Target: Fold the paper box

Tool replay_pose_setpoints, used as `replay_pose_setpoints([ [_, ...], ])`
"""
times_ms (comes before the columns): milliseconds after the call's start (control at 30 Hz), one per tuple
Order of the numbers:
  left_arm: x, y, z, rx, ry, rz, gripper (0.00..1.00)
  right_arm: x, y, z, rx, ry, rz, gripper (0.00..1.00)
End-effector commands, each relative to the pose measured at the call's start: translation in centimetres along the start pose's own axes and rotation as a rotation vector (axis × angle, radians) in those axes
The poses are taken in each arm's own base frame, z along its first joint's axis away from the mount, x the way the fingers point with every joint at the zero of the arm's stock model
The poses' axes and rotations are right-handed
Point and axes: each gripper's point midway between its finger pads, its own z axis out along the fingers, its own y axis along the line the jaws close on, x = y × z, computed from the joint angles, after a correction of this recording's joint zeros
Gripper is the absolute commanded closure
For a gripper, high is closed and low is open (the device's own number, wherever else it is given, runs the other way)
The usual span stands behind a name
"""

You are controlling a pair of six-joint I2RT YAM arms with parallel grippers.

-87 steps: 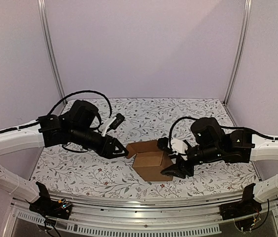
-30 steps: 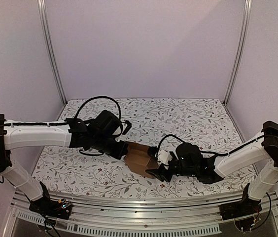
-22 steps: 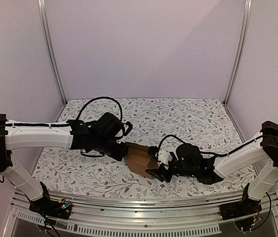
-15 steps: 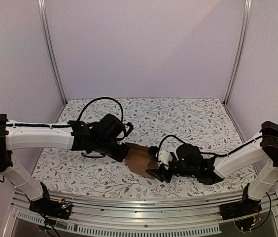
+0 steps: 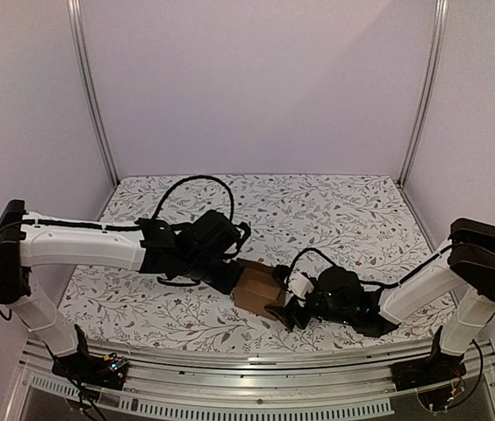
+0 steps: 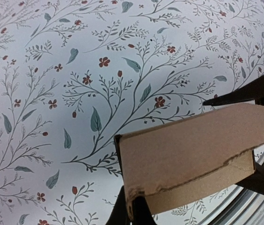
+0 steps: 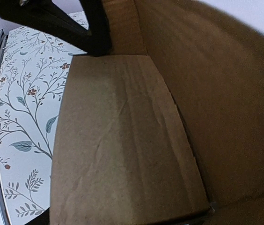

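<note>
The paper box [image 5: 259,293] is a small brown carton near the table's front middle. My left gripper [image 5: 235,280] is at its left side. In the left wrist view the left gripper [image 6: 132,212] is shut, pinching the lower left corner of a cardboard panel [image 6: 193,147]. My right gripper [image 5: 285,309] is at the box's right side. Its black fingers [image 6: 256,91] show above and below the box's far end, set wide apart. In the right wrist view the cardboard [image 7: 122,150] fills the frame and hides my right fingers; the left gripper [image 7: 76,28] shows at the top.
The floral tablecloth [image 5: 335,219] covers the table. The metal front rail [image 5: 256,364] runs close in front of the box. Upright frame posts [image 5: 89,88] stand at the back corners.
Both grippers have closed in on the box from either side. The left arm has reached further right. The box has shifted slightly right, and the open flap still stands up from it.
</note>
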Motion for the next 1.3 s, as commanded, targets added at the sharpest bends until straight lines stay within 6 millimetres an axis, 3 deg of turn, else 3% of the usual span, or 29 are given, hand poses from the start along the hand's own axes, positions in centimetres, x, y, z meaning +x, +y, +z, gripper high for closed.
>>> replay_pose_setpoints([
  [0,6.6,-2.1,1.1,0.030,0.234,0.075,1.00,-1.3,-2.5,-0.5,0.125,-0.067,0.034,0.20],
  [267,6.2,-2.3,1.3,-0.006,0.235,0.073,1.00,-2.0,-3.1,-3.0,0.144,-0.090,0.076,0.01],
  [533,6.0,-2.6,1.8,-0.032,0.245,0.077,1.00,-3.4,-3.9,-7.1,0.157,-0.079,0.116,0.01],
  [733,6.0,-2.7,2.3,-0.046,0.256,0.084,1.00,-4.7,-5.9,-11.2,0.248,-0.009,0.241,0.01],
  [867,5.7,-2.7,2.4,-0.056,0.247,0.073,1.00,-5.6,-4.9,-12.8,0.173,0.066,0.256,0.01],
  [1133,5.0,-3.2,2.6,-0.053,0.239,0.037,1.00,-5.0,-3.3,-12.7,0.104,0.204,0.367,0.26],
  [1267,4.6,-3.3,2.6,-0.057,0.229,0.018,1.00,-4.2,-3.2,-12.3,0.117,0.254,0.415,0.34],
])
